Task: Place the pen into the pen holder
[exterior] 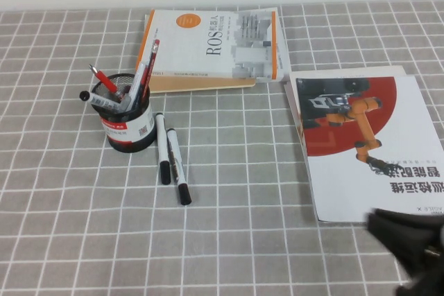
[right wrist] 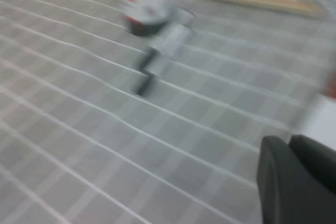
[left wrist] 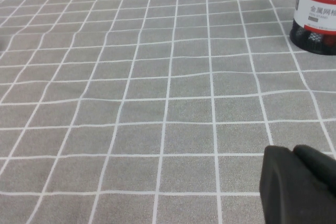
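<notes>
The pen holder (exterior: 130, 127) stands on the checked cloth (exterior: 263, 192) in the left-centre of the high view, with several pens in it. Among them a slim white pen (exterior: 137, 78) leans toward the upper right, close beside a red-and-white one (exterior: 149, 67); its lettering cannot be read. A red pen (exterior: 103, 79) tilts to the upper left and a dark marker (exterior: 100, 100) pokes over the left rim.

Just right of the holder two white markers with black caps (exterior: 161, 148) (exterior: 177, 166) lie side by side on the cloth. A ROS book (exterior: 215, 43) lies at top centre, and a booklet with an orange robot arm (exterior: 368, 143) at right.

The right gripper (exterior: 409, 240) is a dark blur in the lower right corner, over the cloth just below the booklet; it is shut and empty. The left gripper (left wrist: 299, 184) shows only in its own wrist view, low over bare cloth, well apart from the holder (left wrist: 316, 17); it is shut and empty too.
</notes>
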`<state>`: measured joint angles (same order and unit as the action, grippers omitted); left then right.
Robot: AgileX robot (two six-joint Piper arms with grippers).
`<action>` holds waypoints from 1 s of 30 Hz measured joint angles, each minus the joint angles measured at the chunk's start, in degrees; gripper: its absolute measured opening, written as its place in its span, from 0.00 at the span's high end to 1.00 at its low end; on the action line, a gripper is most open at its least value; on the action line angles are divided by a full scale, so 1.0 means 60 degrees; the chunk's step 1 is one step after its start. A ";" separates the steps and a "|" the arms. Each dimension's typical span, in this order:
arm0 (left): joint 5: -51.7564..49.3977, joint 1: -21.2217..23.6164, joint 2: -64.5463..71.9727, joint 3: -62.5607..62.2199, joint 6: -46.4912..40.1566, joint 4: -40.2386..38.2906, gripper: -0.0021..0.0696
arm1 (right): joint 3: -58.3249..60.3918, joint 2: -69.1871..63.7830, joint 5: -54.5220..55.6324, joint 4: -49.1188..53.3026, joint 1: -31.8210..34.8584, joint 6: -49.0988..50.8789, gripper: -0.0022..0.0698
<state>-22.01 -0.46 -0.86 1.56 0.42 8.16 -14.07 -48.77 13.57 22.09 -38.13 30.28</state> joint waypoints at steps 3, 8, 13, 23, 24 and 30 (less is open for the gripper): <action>0.0000 0.0000 0.0000 0.0000 0.0000 0.0000 0.98 | 0.0653 0.0743 -0.0555 -0.0419 0.0763 0.0000 0.99; 0.0000 0.0000 0.0000 0.0000 0.0000 0.0000 0.98 | 0.1504 0.2409 -0.1228 0.0112 0.2874 0.0000 0.99; 0.0000 0.0000 0.0000 0.0000 0.0000 0.0000 0.98 | 0.2100 0.4522 -0.1378 0.0899 0.4935 0.0000 0.99; 0.0000 0.0000 0.0000 0.0000 0.0000 0.0000 0.98 | 0.2596 0.6432 -0.1496 0.0567 0.6390 0.0000 0.99; 0.0000 0.0000 0.0000 0.0000 0.0000 0.0000 0.98 | 0.2597 0.6490 -0.1580 0.0567 0.6390 0.0000 0.99; 0.0000 0.0000 0.0000 0.0000 0.0000 0.0000 0.98 | 0.2609 0.7525 -0.2502 0.0428 0.6390 0.0000 0.99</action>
<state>-22.01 -0.46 -0.86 1.56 0.42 8.16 1.59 -3.62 -1.44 24.66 0.21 30.28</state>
